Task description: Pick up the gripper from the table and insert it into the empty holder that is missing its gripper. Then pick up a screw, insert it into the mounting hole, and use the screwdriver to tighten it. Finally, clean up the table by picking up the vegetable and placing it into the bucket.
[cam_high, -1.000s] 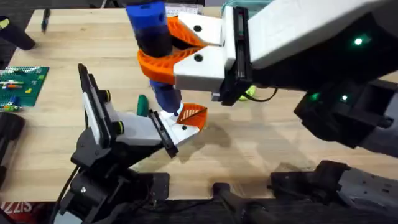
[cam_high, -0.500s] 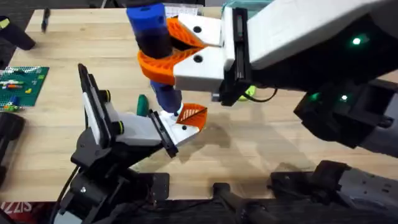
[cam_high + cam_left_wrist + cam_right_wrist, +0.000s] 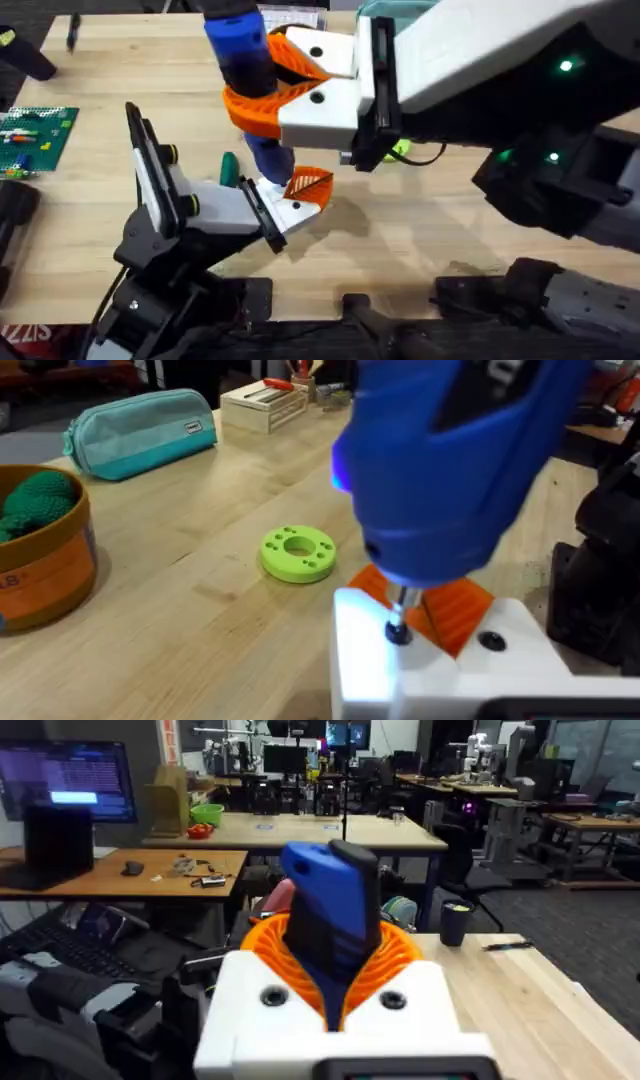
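Little has changed; right gripper [image 3: 262, 88] still clamps screwdriver [image 3: 243, 60] over gripper [image 3: 308, 187].

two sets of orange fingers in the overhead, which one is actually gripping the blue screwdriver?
The big pair on the right gripper: they curve around the blue screwdriver. The small latticed orange gripper just sits below on its white block at the holder, holding nothing.

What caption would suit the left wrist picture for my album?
Blue screwdriver tip set on a screw in the white block of the orange gripper, green ring on the wooden table behind.
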Controlling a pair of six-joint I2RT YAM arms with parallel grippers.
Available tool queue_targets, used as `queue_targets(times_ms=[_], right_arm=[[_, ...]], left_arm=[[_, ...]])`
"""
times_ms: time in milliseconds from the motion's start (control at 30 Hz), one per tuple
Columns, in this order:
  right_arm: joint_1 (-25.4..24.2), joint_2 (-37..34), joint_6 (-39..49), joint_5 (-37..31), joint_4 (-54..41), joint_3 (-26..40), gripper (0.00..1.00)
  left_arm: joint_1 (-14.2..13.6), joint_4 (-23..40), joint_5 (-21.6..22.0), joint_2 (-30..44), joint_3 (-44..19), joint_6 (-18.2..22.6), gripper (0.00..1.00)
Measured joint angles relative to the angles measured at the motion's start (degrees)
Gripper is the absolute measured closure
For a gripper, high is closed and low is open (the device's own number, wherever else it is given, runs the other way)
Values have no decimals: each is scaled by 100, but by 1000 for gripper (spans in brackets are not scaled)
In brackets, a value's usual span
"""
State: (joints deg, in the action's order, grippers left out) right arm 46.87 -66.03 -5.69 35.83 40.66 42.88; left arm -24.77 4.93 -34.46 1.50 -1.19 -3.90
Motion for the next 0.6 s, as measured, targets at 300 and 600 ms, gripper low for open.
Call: queue_targets(times_ms=[300,600], right_arm=[[0,1,17,-16,-182,36,947],[0,1,17,-22,-187,36,947]], left_arm=[[0,1,-1,0,0,-2,986],[0,1,0,0,0,-2,986]])
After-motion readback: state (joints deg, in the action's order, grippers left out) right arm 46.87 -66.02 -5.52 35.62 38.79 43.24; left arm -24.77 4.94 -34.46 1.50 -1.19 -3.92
